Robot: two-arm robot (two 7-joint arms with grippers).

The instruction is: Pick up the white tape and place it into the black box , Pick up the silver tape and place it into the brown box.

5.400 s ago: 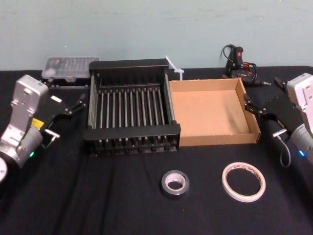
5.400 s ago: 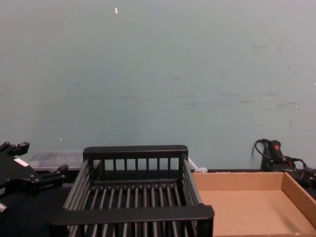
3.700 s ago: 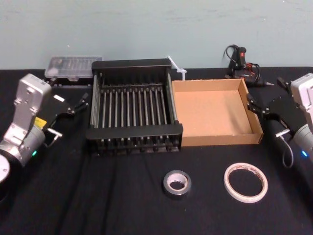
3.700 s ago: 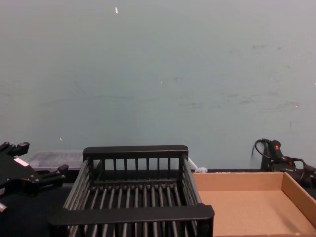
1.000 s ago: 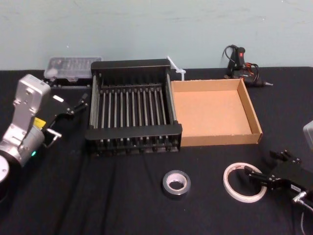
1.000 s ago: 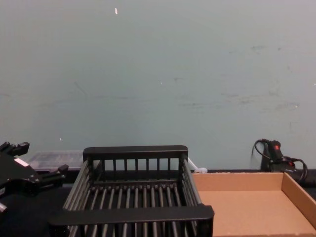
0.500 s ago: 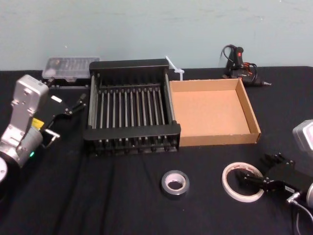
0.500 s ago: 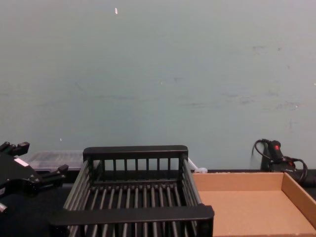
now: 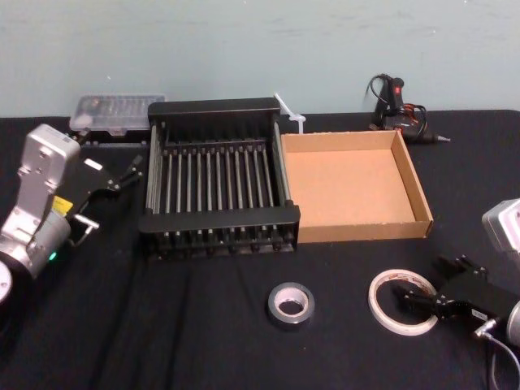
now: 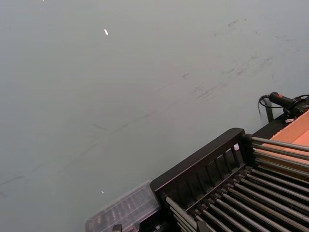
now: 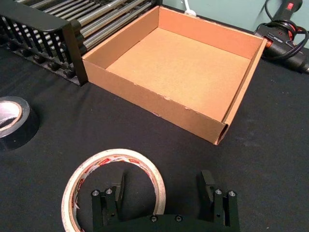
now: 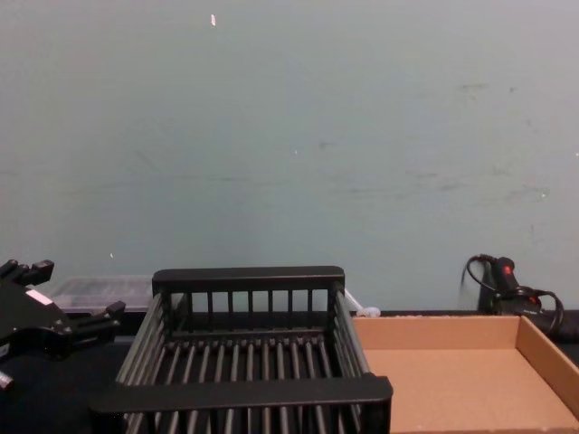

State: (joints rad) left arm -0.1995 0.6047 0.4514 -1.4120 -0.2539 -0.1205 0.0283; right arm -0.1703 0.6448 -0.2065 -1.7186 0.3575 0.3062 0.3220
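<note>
White tape [image 9: 405, 301] flat on worktop [image 9: 162, 325]; right hand [image 11: 163, 192] wide, straddling its rim. Risk: thin ring slips w/ shallow grip.

Workshop/lab: glue gun [image 9: 396, 101], bit case [image 9: 110, 113], black-cloth table [image 9: 162, 325].

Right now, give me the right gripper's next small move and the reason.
Probably shut the fingers on the ring. The right gripper sits open at the white tape, one finger inside the ring, the other outside its rim, the tape flat on the black cloth.
</note>
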